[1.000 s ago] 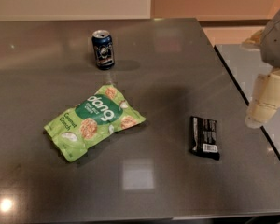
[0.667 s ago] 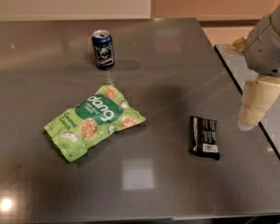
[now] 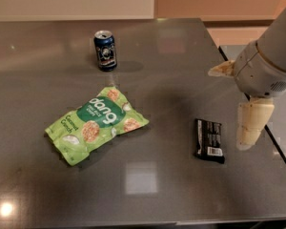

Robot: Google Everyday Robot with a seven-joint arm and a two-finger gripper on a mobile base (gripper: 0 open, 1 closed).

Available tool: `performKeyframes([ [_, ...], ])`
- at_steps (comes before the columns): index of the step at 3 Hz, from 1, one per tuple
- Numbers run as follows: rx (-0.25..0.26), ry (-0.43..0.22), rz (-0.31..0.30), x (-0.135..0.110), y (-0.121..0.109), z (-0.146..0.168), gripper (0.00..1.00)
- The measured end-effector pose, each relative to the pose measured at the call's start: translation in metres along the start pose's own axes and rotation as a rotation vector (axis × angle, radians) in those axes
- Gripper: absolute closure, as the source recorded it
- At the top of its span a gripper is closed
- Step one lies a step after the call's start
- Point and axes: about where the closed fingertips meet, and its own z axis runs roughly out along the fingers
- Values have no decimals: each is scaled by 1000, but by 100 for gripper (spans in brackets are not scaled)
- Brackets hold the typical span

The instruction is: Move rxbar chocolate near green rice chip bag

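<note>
The rxbar chocolate (image 3: pixel 209 140) is a small flat black bar with a white label patch. It lies on the dark table, right of centre. The green rice chip bag (image 3: pixel 96 124) with white "dang" lettering lies flat to the left, well apart from the bar. My gripper (image 3: pixel 228 109) hangs above the table's right side, just right of and above the bar. It is open and empty. One cream finger (image 3: pixel 251 123) points down beside the bar and the other finger (image 3: pixel 221 69) sticks out to the left.
A dark blue soda can (image 3: pixel 105 50) stands upright at the back, behind the bag. The grey table (image 3: pixel 148 185) ends at its right edge close to my arm, with a second surface (image 3: pixel 283 132) beyond a narrow gap.
My arm and gripper have moved left, from off the table's right edge to just beside the bar. The bar, bag and can have not moved.
</note>
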Motion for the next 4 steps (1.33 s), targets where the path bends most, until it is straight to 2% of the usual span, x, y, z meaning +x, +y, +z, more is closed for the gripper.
performKeyframes([
  [2, -86, -14, -59, -5, 19, 41, 0],
  [4, -140, 11, -81, -6, 22, 65, 0],
])
